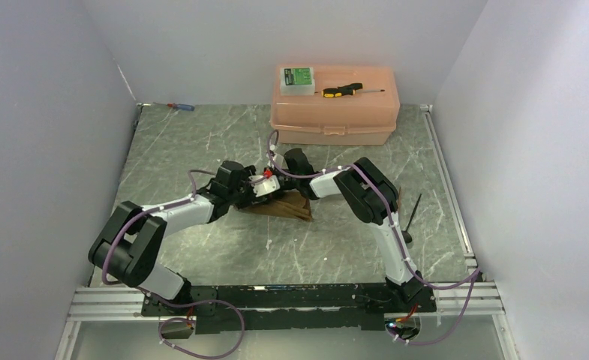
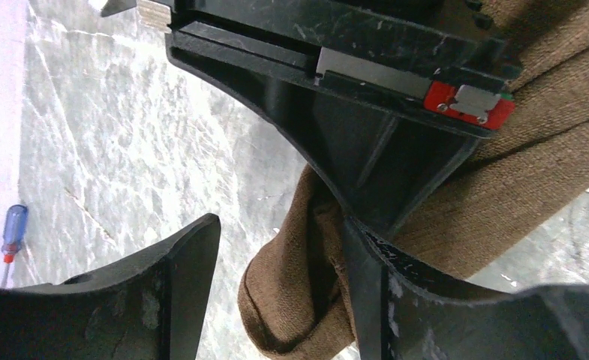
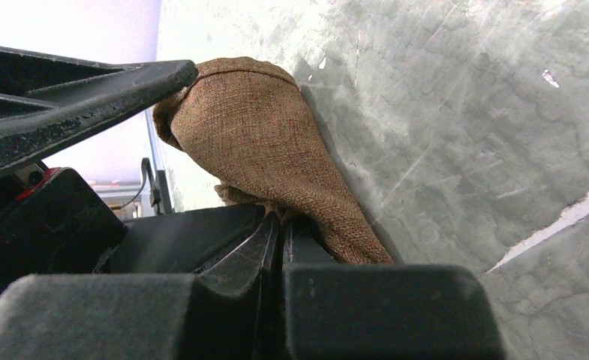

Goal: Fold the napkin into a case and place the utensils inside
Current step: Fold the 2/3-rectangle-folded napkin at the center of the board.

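napkin (image 3: 276, 142): coarse woven cloth, matt | table (image 3: 464, 112): smooth marbled grey | left fingers (image 2: 426, 315): scuffed black plastic

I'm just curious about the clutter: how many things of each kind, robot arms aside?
Screwdrivers: 2 (yellow screwdriver, blue screwdriver)
Boxes: 2 (pink box, green case)
Napkin: 1
Utensils: 2 (dark utensil, brown utensil)
Total: 7

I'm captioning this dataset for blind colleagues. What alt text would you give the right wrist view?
The right gripper, shut, pinches the brown napkin, which extends away from its fingertips in a bunched roll. The left gripper, open, straddles the roll's far end, over a grey marbled table.
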`<state>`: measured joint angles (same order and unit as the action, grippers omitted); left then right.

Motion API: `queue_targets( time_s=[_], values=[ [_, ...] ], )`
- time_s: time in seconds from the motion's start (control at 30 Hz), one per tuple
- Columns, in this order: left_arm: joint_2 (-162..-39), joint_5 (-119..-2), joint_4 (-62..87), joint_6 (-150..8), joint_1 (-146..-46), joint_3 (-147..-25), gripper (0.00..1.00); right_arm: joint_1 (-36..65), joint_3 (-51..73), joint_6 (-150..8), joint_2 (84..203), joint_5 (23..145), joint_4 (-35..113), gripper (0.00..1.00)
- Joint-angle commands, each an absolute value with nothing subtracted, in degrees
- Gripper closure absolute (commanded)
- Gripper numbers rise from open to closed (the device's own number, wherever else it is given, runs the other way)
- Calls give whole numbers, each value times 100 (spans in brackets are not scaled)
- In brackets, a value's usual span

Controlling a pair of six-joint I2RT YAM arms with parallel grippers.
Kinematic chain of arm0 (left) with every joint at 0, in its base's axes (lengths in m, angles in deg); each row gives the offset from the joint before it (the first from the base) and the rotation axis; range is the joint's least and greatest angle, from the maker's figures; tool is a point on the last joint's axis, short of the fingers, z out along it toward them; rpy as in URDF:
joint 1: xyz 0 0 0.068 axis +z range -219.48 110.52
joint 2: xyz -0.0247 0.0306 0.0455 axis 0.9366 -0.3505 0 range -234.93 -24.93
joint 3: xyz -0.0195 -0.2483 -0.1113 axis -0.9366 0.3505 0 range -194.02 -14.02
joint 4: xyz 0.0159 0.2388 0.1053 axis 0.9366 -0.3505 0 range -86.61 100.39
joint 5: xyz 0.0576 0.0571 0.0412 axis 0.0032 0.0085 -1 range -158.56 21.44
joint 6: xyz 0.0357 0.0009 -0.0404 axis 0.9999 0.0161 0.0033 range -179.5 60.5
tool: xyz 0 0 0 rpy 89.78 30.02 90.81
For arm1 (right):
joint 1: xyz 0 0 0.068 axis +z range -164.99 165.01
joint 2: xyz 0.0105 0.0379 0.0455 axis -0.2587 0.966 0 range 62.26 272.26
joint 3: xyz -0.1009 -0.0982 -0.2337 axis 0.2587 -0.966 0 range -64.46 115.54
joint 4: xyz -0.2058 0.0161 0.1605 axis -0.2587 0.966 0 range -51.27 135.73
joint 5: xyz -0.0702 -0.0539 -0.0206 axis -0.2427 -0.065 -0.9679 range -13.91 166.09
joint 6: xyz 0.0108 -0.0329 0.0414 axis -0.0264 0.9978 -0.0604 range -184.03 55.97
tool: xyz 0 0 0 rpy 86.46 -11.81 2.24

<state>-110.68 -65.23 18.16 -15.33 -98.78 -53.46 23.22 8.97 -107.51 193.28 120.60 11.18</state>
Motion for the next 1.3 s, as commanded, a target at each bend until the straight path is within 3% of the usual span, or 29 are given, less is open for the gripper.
queue_targets(
  time_s=[0.0,0.17,0.33,0.43,0.5,0.67,1.03,1.27],
  values=[
    [-11253,-6540,2368,-1294,-9901,-5133,35,2348,683,-10419,19438,11758,1695,100],
    [-11243,-6468,2394,-1013,-9875,-4894,47,2337,702,-10465,19417,11928,1587,100],
    [-11201,-6237,2305,-989,-9875,-4783,49,2342,811,-10533,19395,12063,1563,100],
    [-11218,-6162,2471,-839,-9875,-4653,56,2346,883,-10658,19402,12163,1485,100],
    [-11241,-6127,2591,-649,-9875,-4529,64,2349,949,-10740,19389,12251,1445,100],
    [-11241,-6089,2922,-430,-9875,-4358,96,2353,1212,-10740,19298,12293,1627,100],
    [-10953,-6298,2219,-1518,-9936,-5144,97,2385,1495,-10789,19402,12171,1904,100],
    [-10722,-6086,1971,-1517,-9954,-5031,97,2391,1706,-10861,19387,12153,2037,100]
  ],
)
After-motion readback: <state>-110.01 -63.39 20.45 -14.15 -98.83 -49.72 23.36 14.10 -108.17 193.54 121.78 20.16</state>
